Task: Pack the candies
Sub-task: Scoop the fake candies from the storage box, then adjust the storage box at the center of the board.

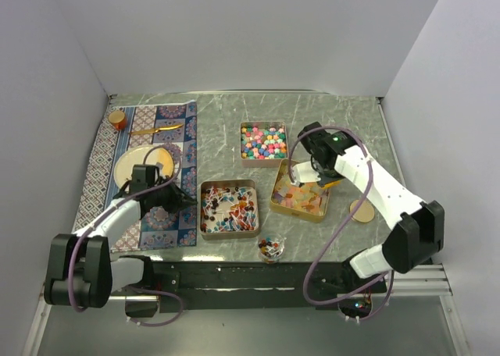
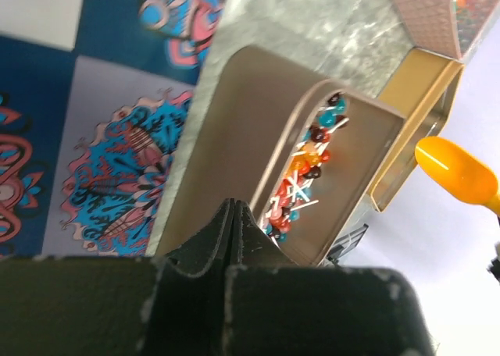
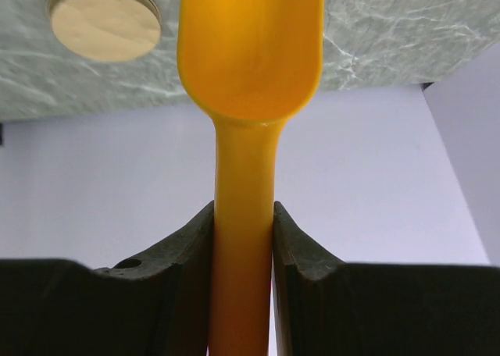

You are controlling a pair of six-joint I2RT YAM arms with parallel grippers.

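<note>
Orange scoop [image 3: 250,51]: handle clamped in my right tool [image 3: 242,219], at the right tin [image 1: 275,190] of square candies [image 1: 301,198]. Left tool [image 2: 232,215] pinched together, empty. Dip level, lift slowly, spill nothing.

right arm [image 1: 375,186] tip over tin [image 1: 274,203] of square candies [image 1: 303,200], orange scoop [image 1: 333,183] in its grip | left arm [image 1: 117,211] over mat [image 1: 103,149]

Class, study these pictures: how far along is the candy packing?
Done: the small jar holds a few candies. In hand: the right gripper grips an orange scoop over the tin of square candies. Left: all three tins still hold candies, and the lid lies apart from the jar.
</note>
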